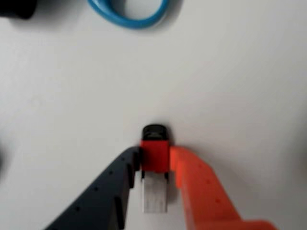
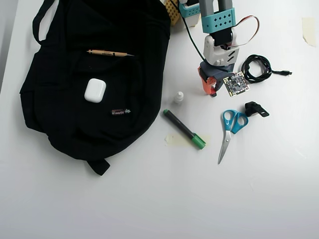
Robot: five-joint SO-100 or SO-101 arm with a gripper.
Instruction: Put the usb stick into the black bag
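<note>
USB stick (image 1: 154, 167) sits clamped in the closed pincer (image 1: 154, 160); black bag (image 2: 60, 99) carries a white case (image 2: 94, 90) on top

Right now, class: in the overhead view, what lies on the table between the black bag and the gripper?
In the overhead view, a small white bottle stands on the table between the black bag and the gripper; otherwise that stretch is bare.

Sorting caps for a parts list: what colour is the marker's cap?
Green, on the marker lying right of the black bag; clearest in the overhead view.
</note>
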